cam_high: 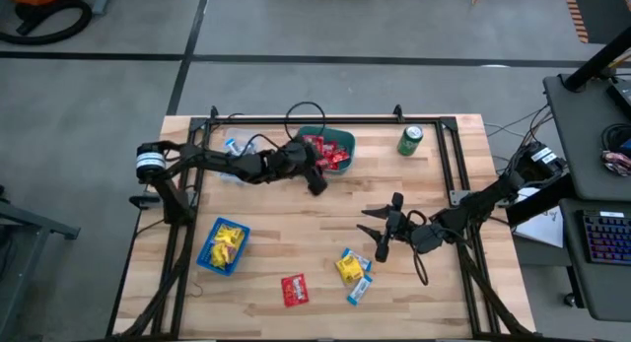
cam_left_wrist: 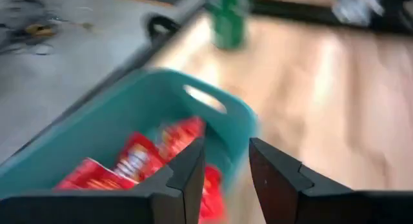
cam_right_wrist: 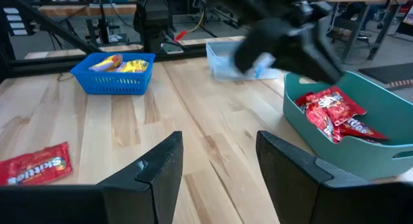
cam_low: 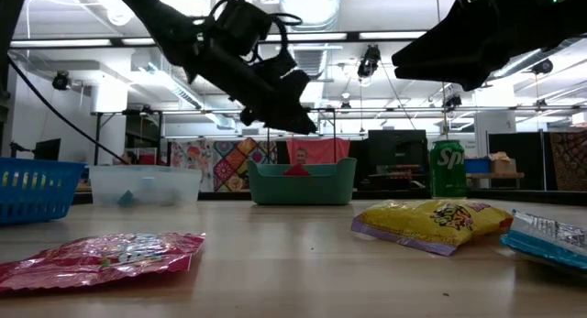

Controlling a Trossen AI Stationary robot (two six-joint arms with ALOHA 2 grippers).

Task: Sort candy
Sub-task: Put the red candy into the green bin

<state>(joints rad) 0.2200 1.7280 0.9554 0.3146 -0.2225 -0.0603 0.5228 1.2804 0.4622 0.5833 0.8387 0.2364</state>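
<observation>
Loose candy lies flat on the near part of the table: a red packet (cam_high: 294, 290), a yellow packet (cam_high: 348, 268) and blue-and-white wrappers (cam_high: 360, 288). More red packets (cam_left_wrist: 139, 161) lie in a teal bin (cam_high: 340, 140). Yellow packets (cam_high: 227, 241) fill a blue basket (cam_high: 209, 255), and blue-and-white sweets sit in a clear tub (cam_high: 235, 143). My left gripper (cam_high: 317, 184) hovers open and empty by the teal bin's near rim (cam_left_wrist: 226, 166). My right gripper (cam_high: 376, 231) is open and empty, raised above the table just beyond the loose candy (cam_right_wrist: 219, 166).
A green drink can (cam_high: 410, 140) stands upright at the far right of the table. A dark metal frame (cam_high: 449, 155) runs around the table edges. Bare wood lies in the middle (cam_high: 296, 224) between the bins and the loose candy.
</observation>
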